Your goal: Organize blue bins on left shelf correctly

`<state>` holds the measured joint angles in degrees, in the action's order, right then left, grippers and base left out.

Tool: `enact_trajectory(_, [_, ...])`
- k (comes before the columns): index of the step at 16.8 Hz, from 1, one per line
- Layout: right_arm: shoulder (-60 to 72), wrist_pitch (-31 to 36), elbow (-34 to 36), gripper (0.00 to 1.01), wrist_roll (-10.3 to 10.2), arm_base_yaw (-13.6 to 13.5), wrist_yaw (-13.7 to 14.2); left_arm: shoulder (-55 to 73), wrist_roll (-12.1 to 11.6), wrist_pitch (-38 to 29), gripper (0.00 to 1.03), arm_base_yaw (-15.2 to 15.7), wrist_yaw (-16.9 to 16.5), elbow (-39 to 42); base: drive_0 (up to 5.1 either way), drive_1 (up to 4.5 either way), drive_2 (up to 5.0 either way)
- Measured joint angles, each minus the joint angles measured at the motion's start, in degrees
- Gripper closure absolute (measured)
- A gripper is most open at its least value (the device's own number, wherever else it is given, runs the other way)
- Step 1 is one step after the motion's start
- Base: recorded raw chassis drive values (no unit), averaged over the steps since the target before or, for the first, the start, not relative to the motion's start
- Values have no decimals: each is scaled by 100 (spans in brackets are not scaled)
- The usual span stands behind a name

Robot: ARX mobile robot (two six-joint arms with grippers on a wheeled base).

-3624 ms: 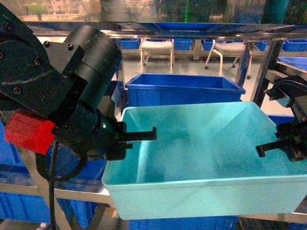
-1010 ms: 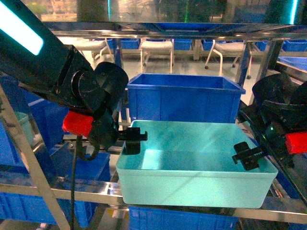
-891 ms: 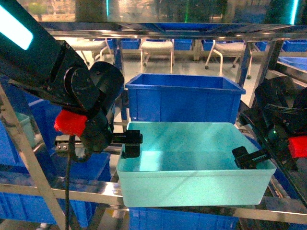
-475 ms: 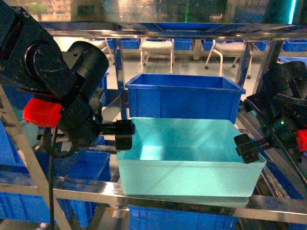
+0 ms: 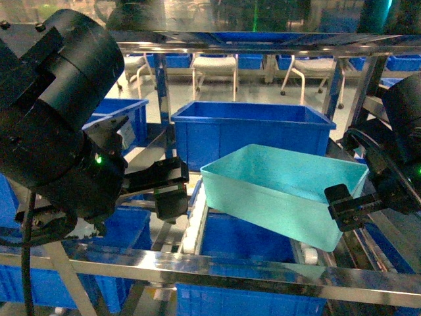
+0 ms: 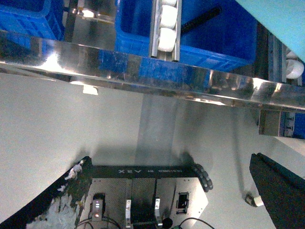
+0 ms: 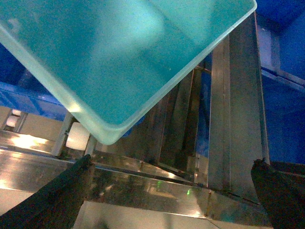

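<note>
Turquoise bin (image 5: 283, 194) tilted on steel roller shelf (image 5: 217, 271), royal-blue tubs (image 5: 253, 135) behind.
Left gripper (image 5: 170, 191), right gripper (image 5: 352, 205): both open; grey floor (image 6: 95, 129) below.

Head camera faces the shelf (image 5: 217, 273) level and close; both wrist cameras look down at its front beam, sharing the turquoise bin (image 5: 283, 191).

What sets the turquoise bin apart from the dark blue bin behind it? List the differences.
Colour: the turquoise bin is pale; the dark blue bin is deep royal blue.
Pose: the turquoise bin sits skewed and tilted across the roller tracks; the dark blue bin sits square and level.
Both are open, lidless rectangular tubs, empty as far as visible.
</note>
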<state>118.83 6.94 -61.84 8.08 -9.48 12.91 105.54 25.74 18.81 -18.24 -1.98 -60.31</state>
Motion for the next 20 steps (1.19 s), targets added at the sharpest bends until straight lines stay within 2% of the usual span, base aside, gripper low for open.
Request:
enact_trajectory(2, [-127, -7, 96, 3, -140, -42, -214, -7, 111, 57, 5, 2, -17, 177, 0, 0, 0])
enact_trajectory(9, [-197, 2, 170, 3, -435, -83, -577, -72, 238, 94, 5, -15, -131, 208, 0, 0, 0])
enact_trajectory(11, [-236, -37, 188, 3, -516, -103, -590, -111, 258, 103, 5, -26, -140, 216, 0, 0, 0])
enact_trajectory(12, [-369, 42, 341, 3, -647, -103, -697, -229, 308, 111, 5, -81, -186, 267, 0, 0, 0])
enact_trajectory(14, [-796, 28, 627, 3, -785, -103, -796, -393, 422, 98, 5, -114, -232, 365, 0, 0, 0])
enact_trajectory(17, [-1091, -348, 986, 3, -693, -105, -892, -446, 396, 22, 5, -111, -74, 542, 0, 0, 0])
enact_trajectory(20, [-1093, -330, 984, 3, -693, -105, -909, -448, 382, 7, 5, -114, -66, 542, 0, 0, 0])
